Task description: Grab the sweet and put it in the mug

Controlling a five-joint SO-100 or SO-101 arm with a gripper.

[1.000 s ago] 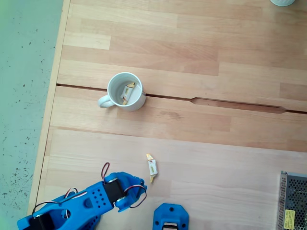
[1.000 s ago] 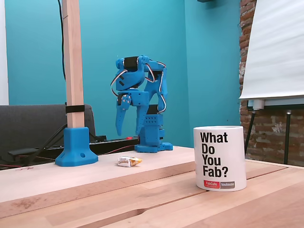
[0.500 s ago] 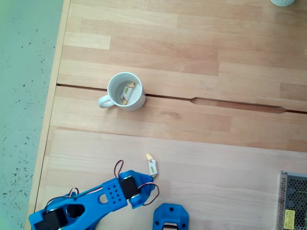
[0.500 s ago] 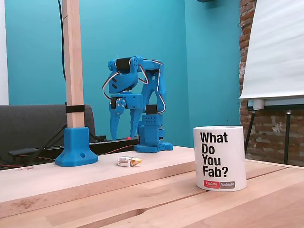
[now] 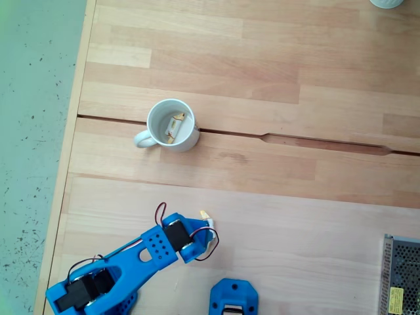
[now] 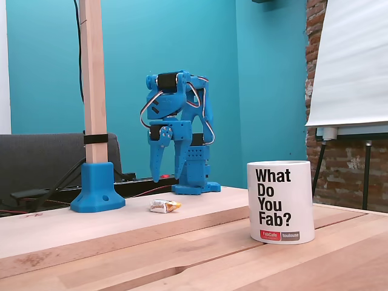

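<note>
My gripper hangs spread above the sweet. I should drop straight, straddle the wrapper's middle, then pinch. The mug already holds one.

White-wrapped sweet with orange twisted ends lying flat on the wood, white mug upright, well apart
</note>
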